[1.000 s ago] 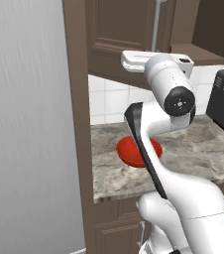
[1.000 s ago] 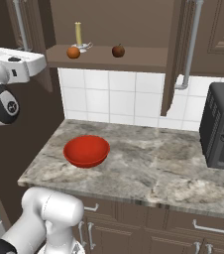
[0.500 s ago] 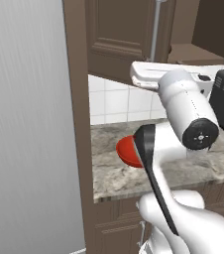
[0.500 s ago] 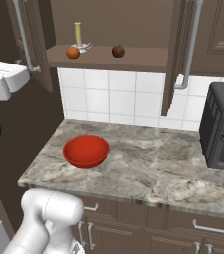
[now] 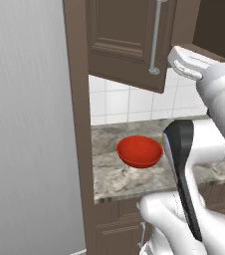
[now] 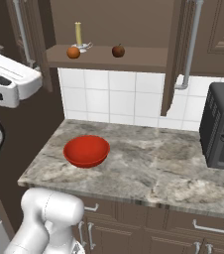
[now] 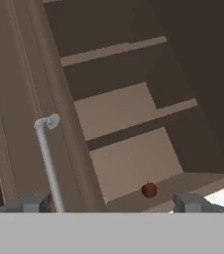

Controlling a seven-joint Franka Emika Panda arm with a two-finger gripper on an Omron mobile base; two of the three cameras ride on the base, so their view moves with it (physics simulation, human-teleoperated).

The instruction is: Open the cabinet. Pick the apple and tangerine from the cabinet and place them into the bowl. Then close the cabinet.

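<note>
Cabinet (image 6: 134,30) doors are standing open: left door (image 5: 127,42) is swinging out toward the near side with its silver bar handle (image 5: 156,37) facing the left base camera, right door (image 6: 176,54) is hanging edge-on in the right base view. Tangerine (image 6: 73,52) is sitting on the bottom shelf at the left, just beside a candle holder (image 6: 80,40) with a yellow candle. Apple (image 6: 118,50) is sitting on the same shelf, right of the tangerine and apart from it; the hand view is also showing it set back from the shelf's front edge (image 7: 149,189).

Bowl (image 6: 86,151) is resting empty on the granite counter (image 6: 158,168), below the shelf, toward the counter's left end. Black microwave (image 6: 223,126) is sitting at the far right of the counter.

Gripper (image 7: 111,203) is hanging in front of the open cabinet, fingers (image 7: 32,202) spread wide, pinching nothing. Door handle is rising just right of the left fingertip in the hand view; contact is impossible to tell.
</note>
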